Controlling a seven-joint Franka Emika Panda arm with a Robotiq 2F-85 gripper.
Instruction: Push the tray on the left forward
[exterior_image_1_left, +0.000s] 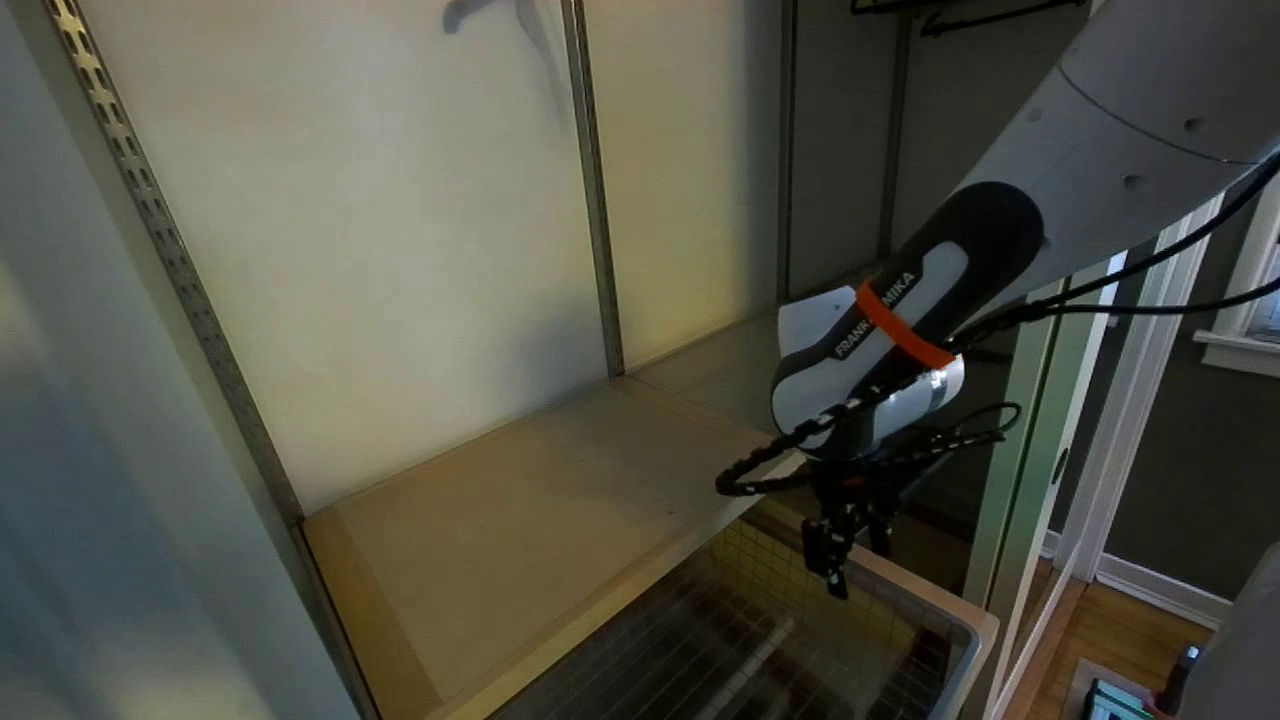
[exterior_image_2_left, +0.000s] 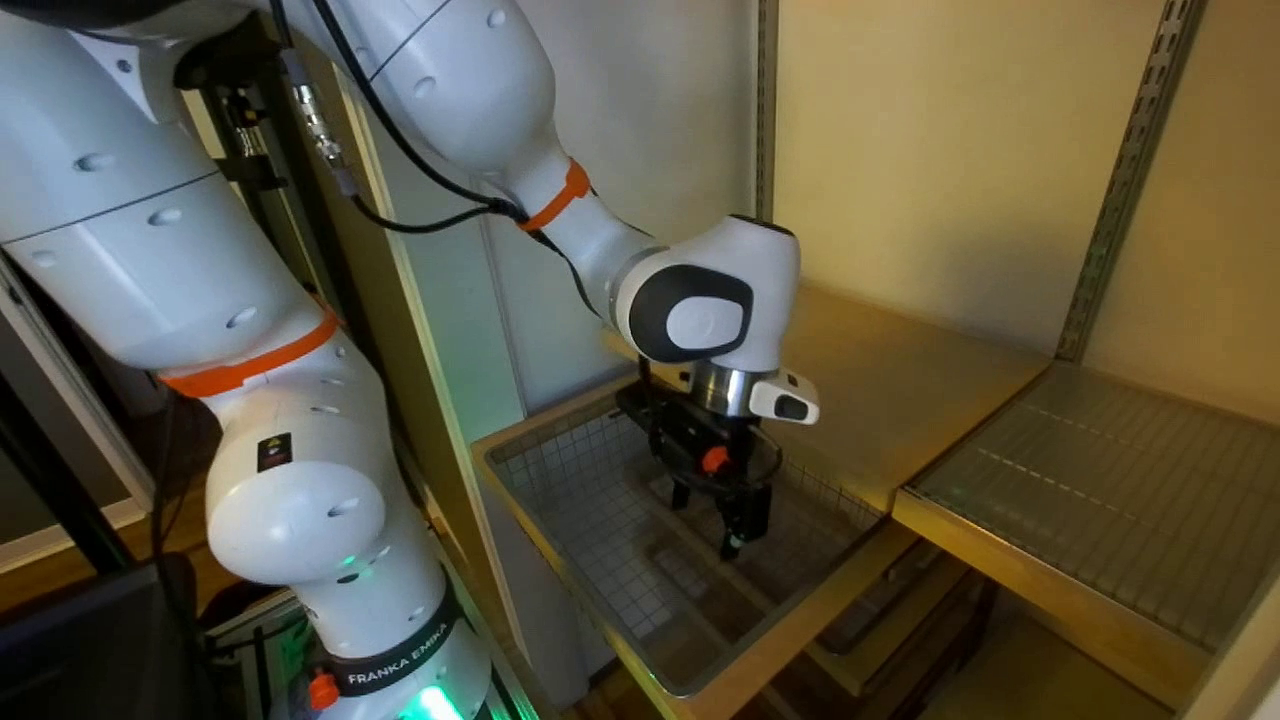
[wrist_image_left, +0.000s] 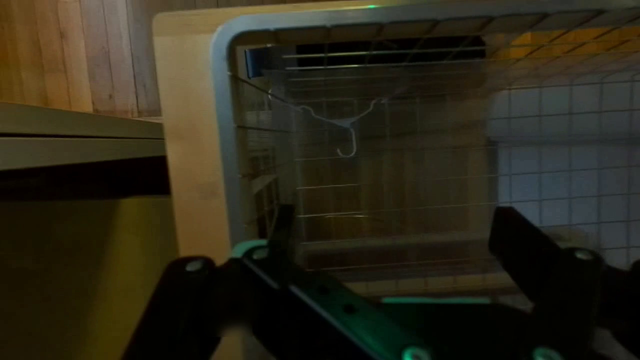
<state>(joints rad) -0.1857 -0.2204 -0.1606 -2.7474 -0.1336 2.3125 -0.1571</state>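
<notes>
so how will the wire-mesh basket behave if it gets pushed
The wire-mesh basket should feel stiff, since it sits inside a wooden frame. Mostly open mesh, it is probably light for its size. Broad and rectangular, it seems unlikely to tip.

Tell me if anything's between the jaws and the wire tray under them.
Nothing visible blocks them: the open jaws hang over the wire tray. A hanger shows within its outline in the wrist view; whether inside or beneath, I can't tell.

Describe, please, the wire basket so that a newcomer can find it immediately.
Find the white robot arm. Its gripper points down at the wire basket. Unlike the flat wooden shelf nearby, this is deep and made of see-through mesh.
</notes>
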